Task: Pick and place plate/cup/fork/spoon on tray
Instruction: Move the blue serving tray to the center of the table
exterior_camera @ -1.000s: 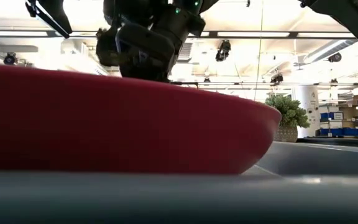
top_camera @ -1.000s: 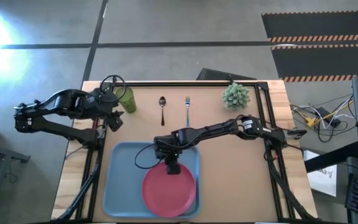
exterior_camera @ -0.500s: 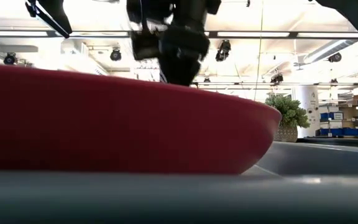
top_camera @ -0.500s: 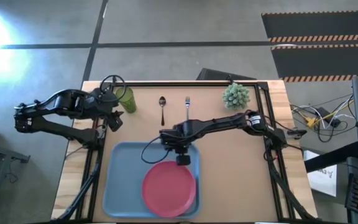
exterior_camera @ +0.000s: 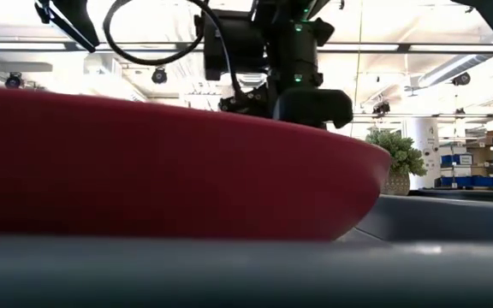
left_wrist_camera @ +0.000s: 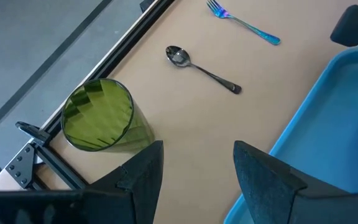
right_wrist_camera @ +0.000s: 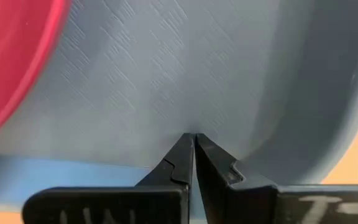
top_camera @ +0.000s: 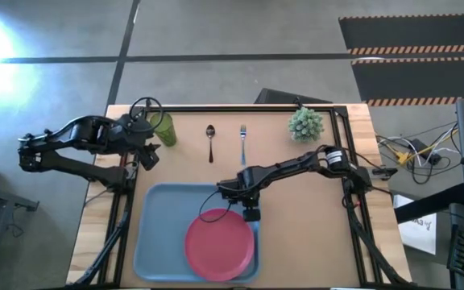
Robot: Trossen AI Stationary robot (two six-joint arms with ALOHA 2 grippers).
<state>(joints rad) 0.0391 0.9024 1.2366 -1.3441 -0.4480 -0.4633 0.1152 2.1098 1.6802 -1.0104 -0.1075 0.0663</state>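
With plate (top_camera: 219,244) already lying in tray (top_camera: 155,234), hovering right gripper (top_camera: 250,214) over tray's rim, fingers pressed together, empty; left gripper (left_wrist_camera: 194,177) waiting part open, empty, beside cup (left_wrist_camera: 99,116) near bench's far left corner.

Two dark jointed arms, looping black cable, tapered black fingers (right_wrist_camera: 182,163), white lettering

Plate (top_camera: 218,249) on tray (top_camera: 158,229)
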